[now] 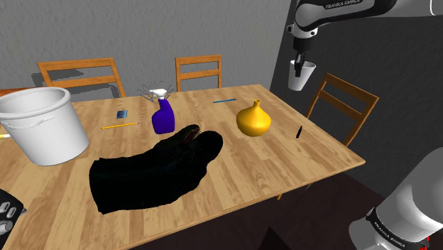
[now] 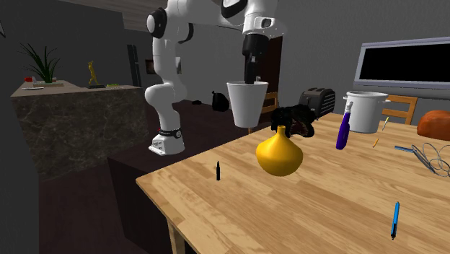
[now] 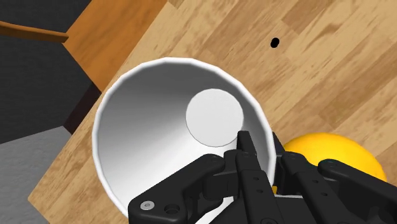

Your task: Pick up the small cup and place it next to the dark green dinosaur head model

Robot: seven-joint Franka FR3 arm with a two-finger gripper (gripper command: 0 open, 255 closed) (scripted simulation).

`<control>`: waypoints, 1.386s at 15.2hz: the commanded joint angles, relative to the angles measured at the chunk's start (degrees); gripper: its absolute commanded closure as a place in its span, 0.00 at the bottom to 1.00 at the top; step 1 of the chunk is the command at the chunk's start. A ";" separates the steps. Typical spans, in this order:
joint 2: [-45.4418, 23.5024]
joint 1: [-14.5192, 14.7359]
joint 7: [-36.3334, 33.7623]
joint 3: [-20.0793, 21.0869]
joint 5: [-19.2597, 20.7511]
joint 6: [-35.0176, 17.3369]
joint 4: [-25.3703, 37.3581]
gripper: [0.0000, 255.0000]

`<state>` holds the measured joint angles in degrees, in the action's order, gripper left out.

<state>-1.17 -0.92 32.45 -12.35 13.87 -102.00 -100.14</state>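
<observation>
The tool (image 3: 262, 147) is clenched on the rim of the white cup (image 3: 146, 127), holding it aloft, apparently over the table. In the shoulder view, a yellow vase (image 1: 254, 119) sits at its eight o'clock, and the near-black dinosaur head (image 1: 152, 174) lies farther along.

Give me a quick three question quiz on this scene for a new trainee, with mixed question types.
1. True or false: the gripper is shut on the rim of the white cup, holding it in the air, off the table.
2. What colour is the gourd-shaped vase? A) yellow B) red C) green
3. Fill in: in the shoulder view, the white bucket stands to the ____ of the dark dinosaur head.

Key: 1 true; 2 A; 3 left.
</observation>
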 commanded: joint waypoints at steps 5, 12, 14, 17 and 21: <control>5.56 3.76 -7.79 3.93 0.86 1.47 -5.90 1.00; 10.08 8.03 -17.08 9.33 0.25 3.72 -10.46 1.00; 10.85 9.23 -19.72 10.95 -0.19 4.43 -11.17 1.00; 11.58 11.03 -23.67 13.43 -0.97 5.52 -11.74 1.00; 11.73 13.47 -28.96 16.73 -2.16 6.99 -11.60 1.00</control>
<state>10.85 11.93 4.95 3.53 11.98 -95.36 -112.05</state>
